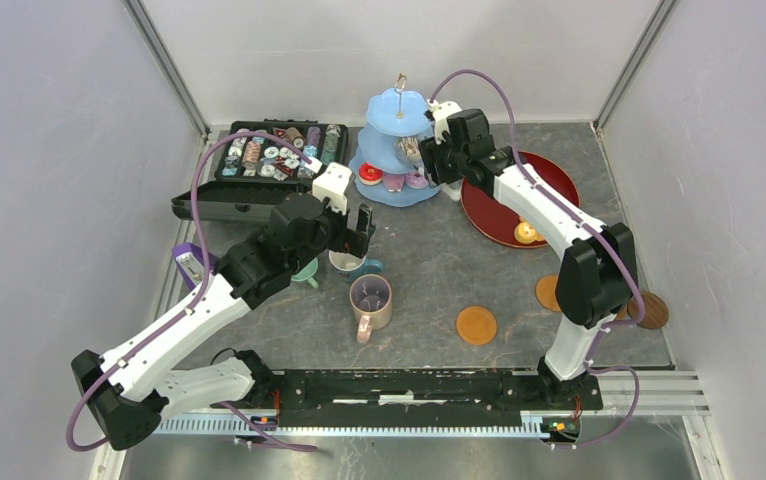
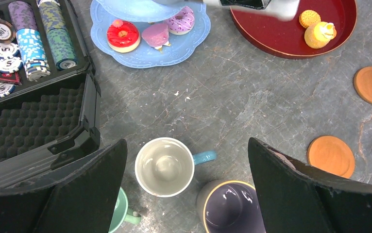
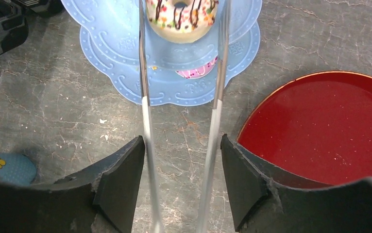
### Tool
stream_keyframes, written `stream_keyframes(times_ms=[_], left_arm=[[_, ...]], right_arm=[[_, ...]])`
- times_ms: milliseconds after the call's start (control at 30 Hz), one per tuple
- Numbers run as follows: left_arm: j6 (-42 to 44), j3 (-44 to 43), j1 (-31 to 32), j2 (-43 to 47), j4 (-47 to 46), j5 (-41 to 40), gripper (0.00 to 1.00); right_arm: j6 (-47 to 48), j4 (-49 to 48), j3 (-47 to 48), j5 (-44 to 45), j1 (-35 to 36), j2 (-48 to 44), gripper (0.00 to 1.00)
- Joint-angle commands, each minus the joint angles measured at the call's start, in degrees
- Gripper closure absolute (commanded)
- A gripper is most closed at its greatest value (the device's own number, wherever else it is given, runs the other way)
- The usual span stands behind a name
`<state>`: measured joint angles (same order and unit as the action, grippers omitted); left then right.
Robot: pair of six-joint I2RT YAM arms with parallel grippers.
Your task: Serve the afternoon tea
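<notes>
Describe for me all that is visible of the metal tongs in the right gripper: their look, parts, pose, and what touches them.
The tongs are two thin, silvery metal arms. They run forward from between the fingers of the right gripper, which clamps them from both sides, and they spread apart toward their tips. The tips stand on either side of a sprinkled doughnut above a tier of the pale-blue stand. Whether they press the doughnut cannot be told. Their joined end is hidden.
</notes>
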<state>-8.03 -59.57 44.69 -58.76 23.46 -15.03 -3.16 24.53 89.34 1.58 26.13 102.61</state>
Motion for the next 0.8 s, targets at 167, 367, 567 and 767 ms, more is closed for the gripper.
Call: stream_keyframes(times_ms=[167,367,567,767], left_arm=[[1.22,0.16,-0.3,0.64,-2.55,-0.45,0.0],[1.22,0.24,-0.3,0.92,-2.47,-0.39,0.0],[1.2,0.51,-0.35,1.56,-2.64,-0.23,0.0],[1.09,0.31,-0.38,1.19,-2.44,0.07,0.0]], right_arm=[[0.52,-1.68,2.2,0.67,0.37,-2.14,0.32],[0.61,-1.55,1.51,1.41,0.41,-3.2,0.33],[0.3,-2.88,-3.98,4.58,0.41,-6.6,0.31],[2.01,-6.59,-16.73,5.02,0.33,-13.28,0.2]])
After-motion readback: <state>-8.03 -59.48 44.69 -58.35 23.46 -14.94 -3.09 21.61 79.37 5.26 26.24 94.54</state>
